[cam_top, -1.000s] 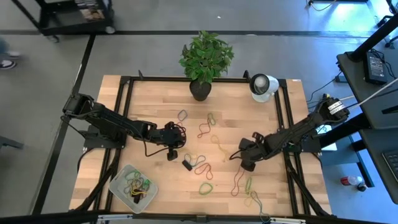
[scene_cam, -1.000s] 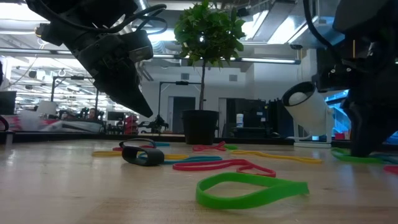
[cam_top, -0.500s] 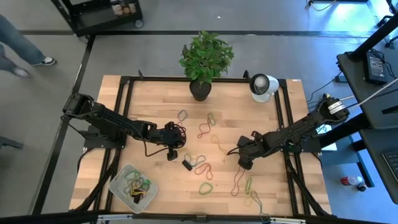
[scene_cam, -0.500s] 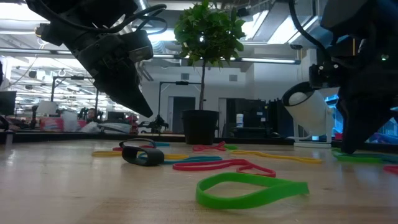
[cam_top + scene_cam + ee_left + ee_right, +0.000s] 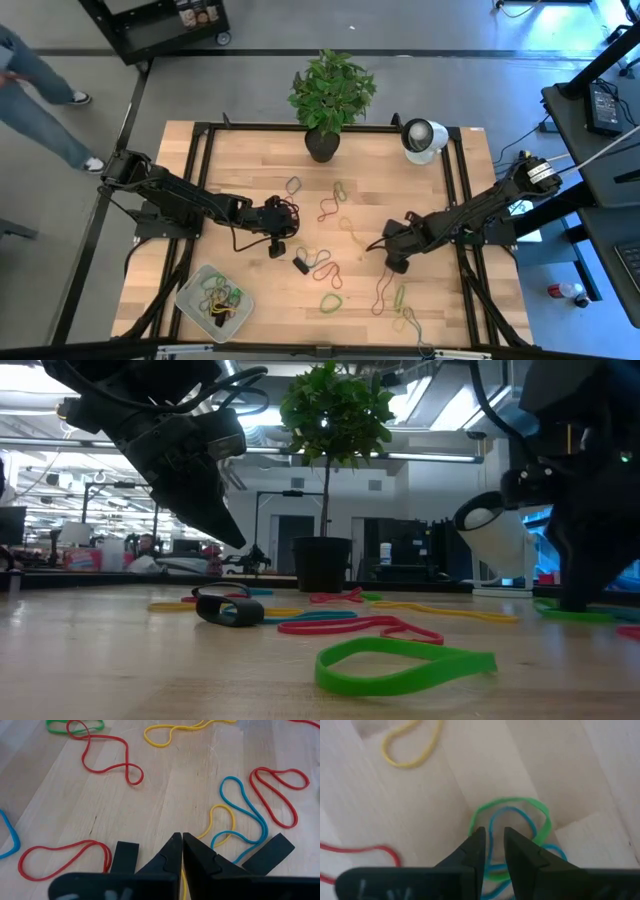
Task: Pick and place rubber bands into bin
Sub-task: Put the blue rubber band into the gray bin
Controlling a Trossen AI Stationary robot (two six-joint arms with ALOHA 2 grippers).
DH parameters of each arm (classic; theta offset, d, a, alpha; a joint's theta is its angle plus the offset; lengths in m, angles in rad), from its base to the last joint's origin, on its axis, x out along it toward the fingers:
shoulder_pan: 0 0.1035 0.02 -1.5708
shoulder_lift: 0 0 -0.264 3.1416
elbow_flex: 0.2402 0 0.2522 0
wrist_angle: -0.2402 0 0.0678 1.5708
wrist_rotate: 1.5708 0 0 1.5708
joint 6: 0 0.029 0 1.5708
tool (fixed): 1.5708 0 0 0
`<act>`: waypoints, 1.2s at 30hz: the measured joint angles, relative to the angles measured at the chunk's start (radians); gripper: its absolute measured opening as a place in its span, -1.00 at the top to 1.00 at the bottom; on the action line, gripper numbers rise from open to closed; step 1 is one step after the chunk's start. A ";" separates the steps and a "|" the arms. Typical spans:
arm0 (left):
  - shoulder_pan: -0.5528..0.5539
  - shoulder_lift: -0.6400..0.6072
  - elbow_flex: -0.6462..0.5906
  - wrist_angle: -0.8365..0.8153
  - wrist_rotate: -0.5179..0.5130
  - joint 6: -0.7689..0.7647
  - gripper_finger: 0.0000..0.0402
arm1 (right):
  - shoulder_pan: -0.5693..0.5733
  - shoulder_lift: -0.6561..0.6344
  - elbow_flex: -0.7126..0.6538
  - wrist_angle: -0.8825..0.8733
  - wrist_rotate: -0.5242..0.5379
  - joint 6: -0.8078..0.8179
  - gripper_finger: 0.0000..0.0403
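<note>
High view: left end effector (image 5: 277, 244) closed mid-table; right end effector (image 5: 396, 265) narrowly parted over bands.

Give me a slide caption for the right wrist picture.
Right end effector poised with a narrow gap over overlapping green and blue rubber bands on the wooden table.

Both arms are dark, almost black — jointed segments with thin black cables looping beside them. The right arm (image 5: 470, 215) has a pale round cap near its base — the left arm (image 5: 190, 205) looks all dark.
</note>
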 joint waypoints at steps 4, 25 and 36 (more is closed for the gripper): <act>0.000 0.000 0.000 0.000 0.000 0.000 0.94 | 0.001 -0.002 -0.027 0.007 0.000 0.027 0.63; 0.000 0.000 0.000 0.000 0.000 0.000 0.95 | 0.057 0.004 0.083 -0.101 0.001 -0.037 0.98; 0.000 0.000 0.000 0.000 0.000 0.000 0.96 | 0.061 0.002 0.296 -0.319 0.085 -0.121 0.99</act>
